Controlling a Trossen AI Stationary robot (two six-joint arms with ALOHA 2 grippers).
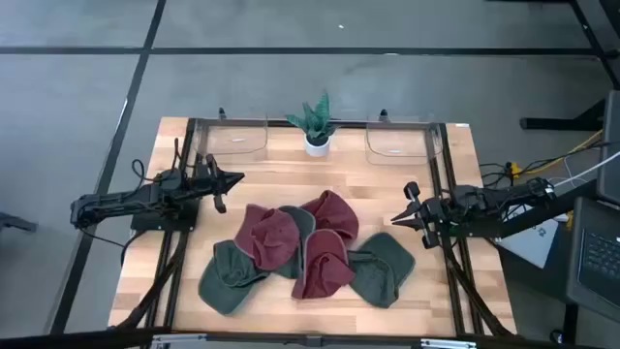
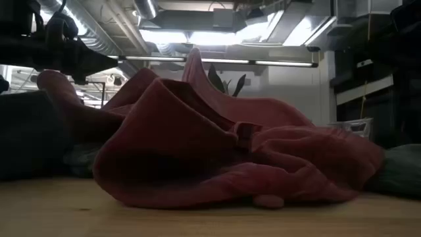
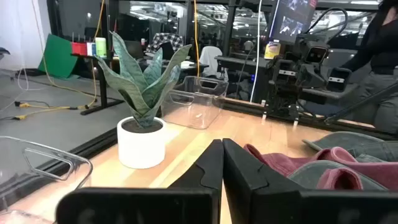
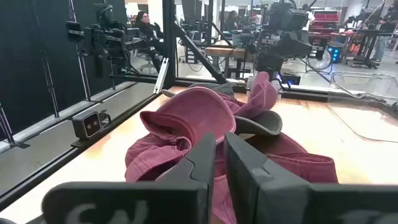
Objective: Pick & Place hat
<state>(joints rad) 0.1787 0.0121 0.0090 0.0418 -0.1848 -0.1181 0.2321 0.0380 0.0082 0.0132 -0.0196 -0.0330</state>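
Several hats lie heaped on the wooden table toward its near edge. Maroon caps (image 1: 269,236) (image 1: 332,213) (image 1: 323,264) overlap dark green ones (image 1: 231,276) (image 1: 383,267). In the low view a maroon cap (image 2: 223,158) fills the foreground. My left gripper (image 1: 237,178) hovers left of the heap, shut and pointing toward the table's right; its wrist view shows its fingers (image 3: 222,144) together with nothing between them. My right gripper (image 1: 395,219) hovers just right of the heap, shut, pointing at the maroon caps (image 4: 199,118).
Two clear plastic bins (image 1: 237,141) (image 1: 399,143) stand at the table's far edge with a potted plant (image 1: 317,124) in a white pot between them. Dark frame rails (image 1: 441,184) run along both sides of the table. Bare wood lies between the heap and the bins.
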